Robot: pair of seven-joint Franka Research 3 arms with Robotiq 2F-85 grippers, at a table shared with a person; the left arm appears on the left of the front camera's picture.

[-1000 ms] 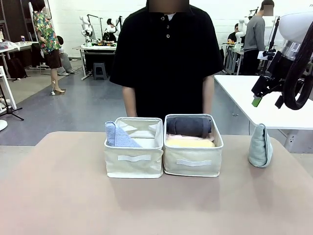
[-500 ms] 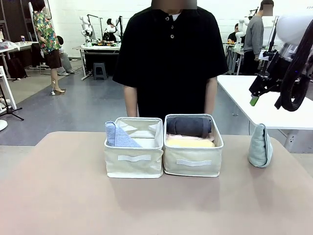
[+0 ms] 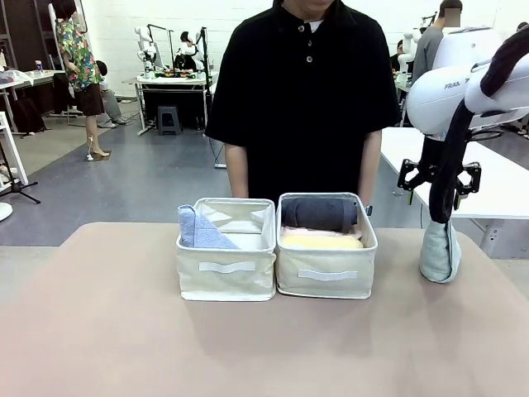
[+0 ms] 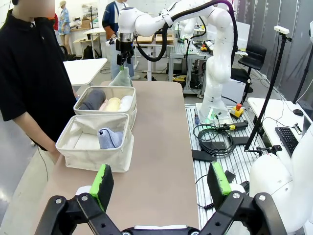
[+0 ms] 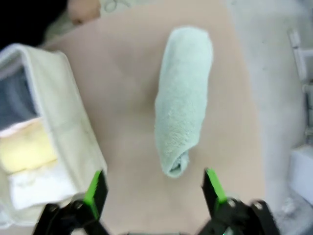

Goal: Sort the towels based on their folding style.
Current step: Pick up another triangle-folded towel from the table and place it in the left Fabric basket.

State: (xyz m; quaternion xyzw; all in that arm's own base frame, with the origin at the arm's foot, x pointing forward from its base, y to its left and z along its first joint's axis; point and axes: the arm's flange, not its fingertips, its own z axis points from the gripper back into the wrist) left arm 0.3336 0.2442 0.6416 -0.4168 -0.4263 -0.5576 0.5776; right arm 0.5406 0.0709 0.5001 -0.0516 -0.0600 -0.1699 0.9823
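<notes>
Pale teal towel [image 3: 438, 252], folded into a wedge, stands alone on the tabletop [image 3: 99, 331], well to the right of the two cream bins. The right pincer [image 5: 154, 188] has swung in since a second ago. Then it hung high at the right edge, tilted and off to the side of the towel; now it points straight down just above the wedge's peak. Its wrist view shows the jaws spread wide and released, one green pad [image 5: 95, 191] on either side of the towel's near end, with nothing between them gripped.

The light blue towel [image 3: 197, 229] leans in the left corner of the left bin [image 3: 226, 281], as before. The right bin [image 3: 326, 285] holds the dark grey towel [image 3: 320, 212] rolled at the back and the yellow towel [image 3: 321, 241] rolled in front of it; the left wrist view shows a white towel [image 4: 126, 103] beside them. Neither the bins nor the towels have shifted.

The person [image 3: 302, 91] behind the bins has moved slightly to the right, and a hand [image 5: 84, 10] rests near the far edge of the tabletop. The left pincer [image 4: 161, 181] is released too, its jaws wide and empty, well back from the bins.
</notes>
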